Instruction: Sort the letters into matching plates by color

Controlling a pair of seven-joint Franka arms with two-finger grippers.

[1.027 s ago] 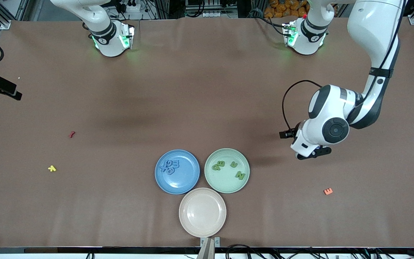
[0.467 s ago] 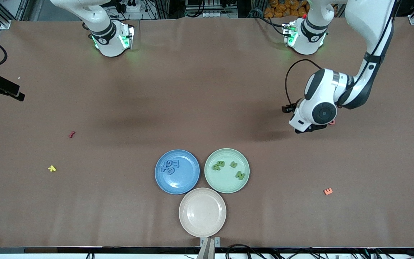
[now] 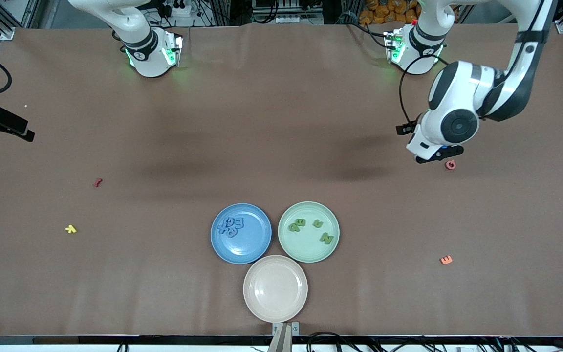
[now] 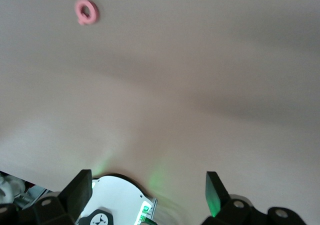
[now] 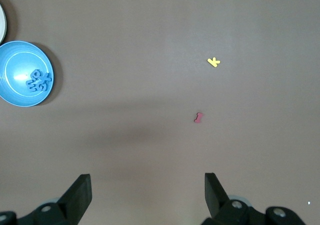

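Sorting looked finished, as far as I could judge. Four small blue foam letters (image 3: 231,225) lay bunched together in the round blue ridged-rim plastic plate (image 3: 257,244), and four small green foam letters (image 3: 311,229) lay spread about in the pale mint green plate (image 3: 301,247) of the same make just beside it. No blue or green letter showed anywhere on the bare brown worktop (image 3: 262,122).

My left tool (image 3: 436,155) hung with its fingers spread and nothing between them, well apart from both plates, over the worktop toward the left arm's end. A pink ring-shaped foam letter (image 3: 450,165) lay just beside it, and the left wrist view showed that letter (image 4: 86,11) alone on bare worktop. An orange foam letter (image 3: 446,260) lay well away from that tool, nearer the front camera.

My right tool (image 5: 145,197) was also spread and empty, waiting high over the right arm's end of the worktop. From its wrist view the blue plate (image 5: 10,80) with its letters (image 5: 39,81) sat well off from it, and a yellow foam letter (image 5: 213,62) and a small red foam letter (image 5: 199,117) lay closer below.

A round beige plate (image 3: 275,288) stood empty, touching or nearly touching the two others, nearer the front camera. Those four stray colours were not mine to sort, so I judged nothing was left to place.
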